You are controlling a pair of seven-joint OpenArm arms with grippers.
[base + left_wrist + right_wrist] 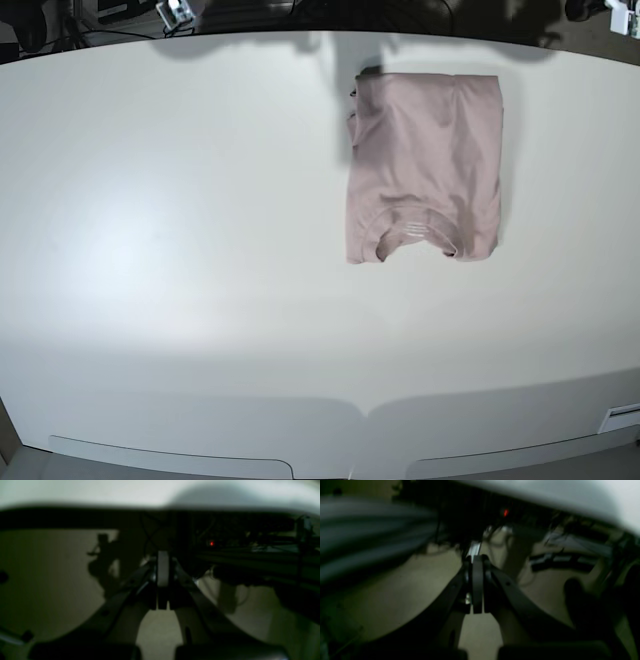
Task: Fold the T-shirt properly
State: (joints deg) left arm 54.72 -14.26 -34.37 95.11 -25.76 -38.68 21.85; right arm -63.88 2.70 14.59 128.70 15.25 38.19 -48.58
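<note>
While both tools [163,580] [477,583] are closed, the T-shirt [428,160] lies apart from them.

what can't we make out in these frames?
- T-shirt, base view: its sleeves and under layers, hidden beneath the top layer.
- Print inside its collar, base view: too small to read.
- T-shirt, both wrist views: out of frame.
- Table, left wrist view: only a blurred edge strip, rest cut off by the top of the picture.
- Gear around the red light, right wrist view: too dark and blurred to identify.
</note>
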